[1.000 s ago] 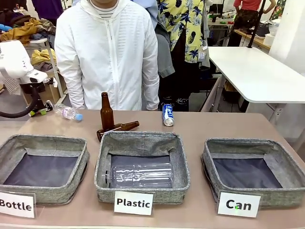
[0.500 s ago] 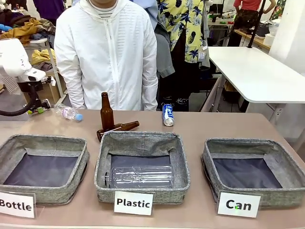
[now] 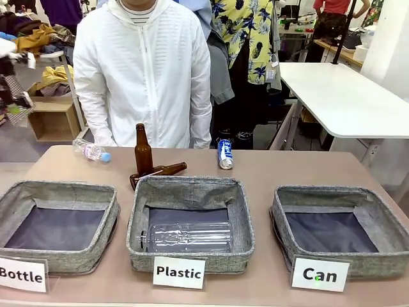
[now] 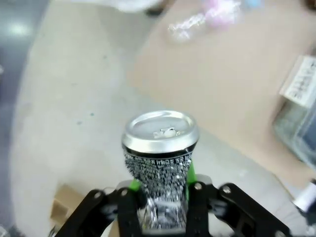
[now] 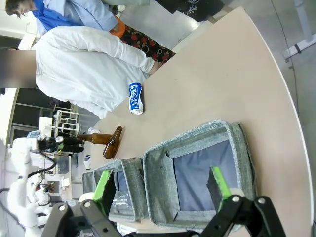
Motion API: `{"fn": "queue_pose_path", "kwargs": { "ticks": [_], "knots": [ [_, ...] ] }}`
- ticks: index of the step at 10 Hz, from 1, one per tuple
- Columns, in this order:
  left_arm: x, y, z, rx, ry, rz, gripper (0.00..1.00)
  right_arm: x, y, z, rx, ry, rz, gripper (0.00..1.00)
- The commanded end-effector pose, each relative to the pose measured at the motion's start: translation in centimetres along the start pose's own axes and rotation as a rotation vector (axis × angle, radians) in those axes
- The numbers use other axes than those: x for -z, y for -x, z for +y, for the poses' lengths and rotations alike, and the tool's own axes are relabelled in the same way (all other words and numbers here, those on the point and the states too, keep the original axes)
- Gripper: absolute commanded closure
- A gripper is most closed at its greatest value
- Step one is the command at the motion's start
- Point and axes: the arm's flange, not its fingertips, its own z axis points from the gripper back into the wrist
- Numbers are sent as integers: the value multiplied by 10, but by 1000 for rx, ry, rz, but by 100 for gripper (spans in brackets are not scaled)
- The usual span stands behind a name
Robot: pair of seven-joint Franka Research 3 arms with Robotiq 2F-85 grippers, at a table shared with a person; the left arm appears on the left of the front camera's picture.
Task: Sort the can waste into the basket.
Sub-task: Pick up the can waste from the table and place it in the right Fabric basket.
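- Left gripper (image 4: 162, 181): clamped on the black can (image 4: 160, 143), whose silver top faces the camera. The can is held off the worktop (image 4: 222, 89) edge, with grey floor (image 4: 74, 113) behind it.
- Right gripper (image 5: 160, 190): fingers wide apart with nothing between them, pointing towards the Can basket (image 5: 245, 153).
- Blue can (image 3: 225, 154): lying on its side at the far part of the worktop, near the person (image 3: 144, 70) and well apart from every basket.
- Can basket: at the robot's right, its dark bottom showing.
- Brown bottles: one upright (image 3: 143, 150) and one lying (image 3: 160, 171), just behind the Plastic basket (image 3: 192, 188).
- Clear bottle (image 3: 188, 236): lying inside the Plastic basket.
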Motion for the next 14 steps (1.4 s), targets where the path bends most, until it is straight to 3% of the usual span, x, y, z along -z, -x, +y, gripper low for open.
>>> {"fn": "queue_pose_path", "kwargs": {
  "ticks": [1, 3, 5, 7, 9, 10, 14],
  "knots": [
    [10, 63, -136, 9, 169, -77, 100, 0, -3, 0, -20, -24, -11, 0],
    [15, 101, -215, 13, 164, -209, 100, 0, -3, 0, -20, -24, -11, 0],
    [22, 138, -263, 118, 120, -290, 100, 0, -3, 0, -20, -24, -11, 0],
    [23, 156, -273, 185, 148, -407, 100, 0, -3, 0, -20, -24, -11, 0],
    [18, 155, -260, 148, 167, -467, 100, 0, -3, 0, -20, -24, -11, 0],
    [29, 162, -282, 165, 164, -384, 100, 0, -3, 0, -20, -24, -11, 0],
    [29, 162, -282, 165, 164, -384, 100, 0, -3, 0, -20, -24, -11, 0]
  ]
}}
